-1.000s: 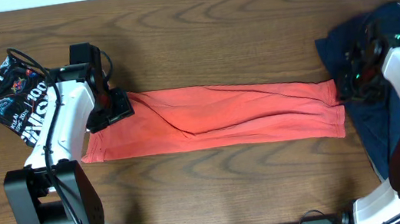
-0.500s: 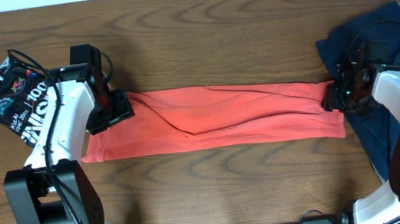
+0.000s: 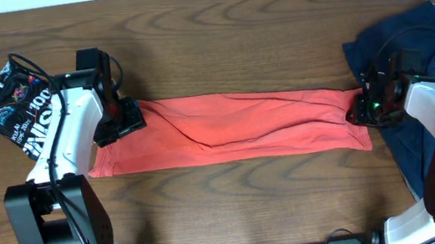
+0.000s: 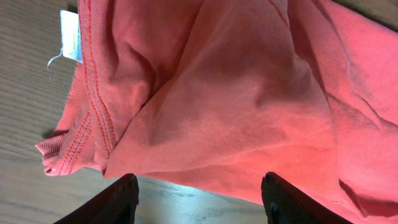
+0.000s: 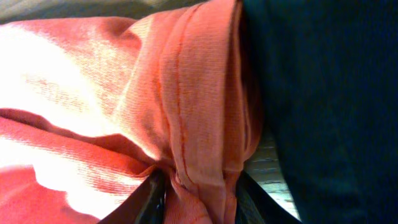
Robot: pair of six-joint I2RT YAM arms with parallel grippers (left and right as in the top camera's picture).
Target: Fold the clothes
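Observation:
A coral-red shirt (image 3: 235, 128) lies folded into a long strip across the middle of the table. My left gripper (image 3: 126, 117) is at its upper left corner. In the left wrist view that gripper (image 4: 198, 194) is open, its dark fingers (image 4: 115, 202) wide apart over bare wood, with the shirt's edge (image 4: 217, 112) just ahead. A white label (image 4: 71, 36) shows at the collar. My right gripper (image 3: 359, 110) is at the strip's right end. In the right wrist view it (image 5: 199, 200) is closing on the bunched hem of the coral-red shirt (image 5: 186, 124).
A navy blue shirt (image 3: 411, 54) lies crumpled at the right edge, under and behind my right arm, and touches the coral hem (image 5: 323, 93). A black shirt with white print (image 3: 17, 106) is bundled at the far left. Wooden table (image 3: 215, 38) surrounds the strip.
My right gripper has slid left from the navy shirt to the coral strip's right end and is starting to close on the hem, bunching it slightly. The left arm has not moved.

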